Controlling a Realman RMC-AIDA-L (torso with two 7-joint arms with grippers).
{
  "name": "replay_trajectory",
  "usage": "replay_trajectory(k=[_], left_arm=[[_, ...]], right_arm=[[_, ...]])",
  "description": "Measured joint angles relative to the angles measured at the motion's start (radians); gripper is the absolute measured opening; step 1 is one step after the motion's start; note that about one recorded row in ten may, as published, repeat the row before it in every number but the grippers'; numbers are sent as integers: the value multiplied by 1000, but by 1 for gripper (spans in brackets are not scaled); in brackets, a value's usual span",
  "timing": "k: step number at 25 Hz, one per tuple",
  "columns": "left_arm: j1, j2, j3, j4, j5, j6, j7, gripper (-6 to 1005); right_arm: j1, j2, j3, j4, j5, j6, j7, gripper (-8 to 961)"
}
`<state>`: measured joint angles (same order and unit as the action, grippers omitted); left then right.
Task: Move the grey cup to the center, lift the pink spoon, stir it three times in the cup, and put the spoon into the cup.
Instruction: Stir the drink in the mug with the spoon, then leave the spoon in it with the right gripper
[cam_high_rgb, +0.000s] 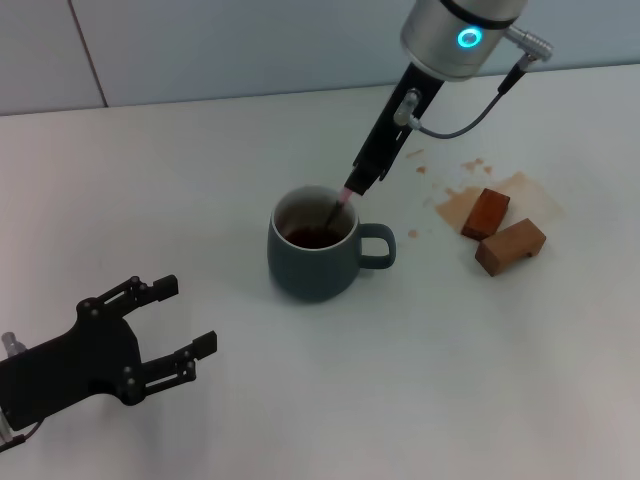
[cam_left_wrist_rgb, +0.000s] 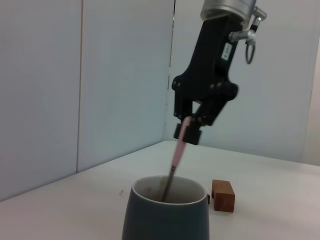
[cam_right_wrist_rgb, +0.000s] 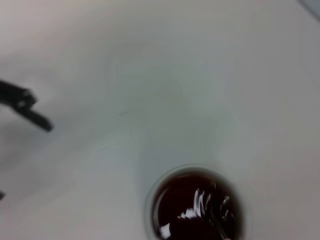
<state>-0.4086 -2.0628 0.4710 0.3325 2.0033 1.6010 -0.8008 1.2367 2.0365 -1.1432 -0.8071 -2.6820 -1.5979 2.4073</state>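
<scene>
White counter (cam_high_rgb: 200, 180) mid-frame is where the grey cup (cam_high_rgb: 312, 258) is already parked, pink spoon (cam_left_wrist_rgb: 178, 152) pinched by the right claw (cam_high_rgb: 357, 186) and dipped in the liquid, so stirring/drop-off is judged pending, left claw (cam_high_rgb: 178, 316) spread idle.

The grey cup (cam_high_rgb: 312, 262) is dark blue-grey outside and white inside, holding dark reddish-brown liquid (cam_right_wrist_rgb: 197, 207). The pink spoon (cam_left_wrist_rgb: 178, 154) has a pale pink handle and a grey neck. Right of the cup lie two orange-brown wooden blocks (cam_high_rgb: 509, 245) on a brownish stain (cam_high_rgb: 455, 203). Both grippers, right (cam_high_rgb: 360, 184) and left (cam_high_rgb: 170, 320), are black; the table (cam_high_rgb: 200, 180) is white.
</scene>
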Motion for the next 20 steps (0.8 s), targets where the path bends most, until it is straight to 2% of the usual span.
replay_trajectory(k=[4, 10, 16, 20], left_arm=[[-1, 0, 0, -5, -3, -2, 0, 844], [-2, -2, 0, -7, -5, -3, 0, 844], [-1, -3, 0, -9, -7, -3, 0, 844], [2, -4, 0, -13, -7, -3, 0, 844]], right_arm=[[23, 12, 11, -7, 6, -15, -12, 118], [43, 11, 5, -3, -15, 20, 15, 118], [66, 16, 1, 2, -61, -39, 19, 118], [71, 29, 13, -5, -34, -62, -3, 118]])
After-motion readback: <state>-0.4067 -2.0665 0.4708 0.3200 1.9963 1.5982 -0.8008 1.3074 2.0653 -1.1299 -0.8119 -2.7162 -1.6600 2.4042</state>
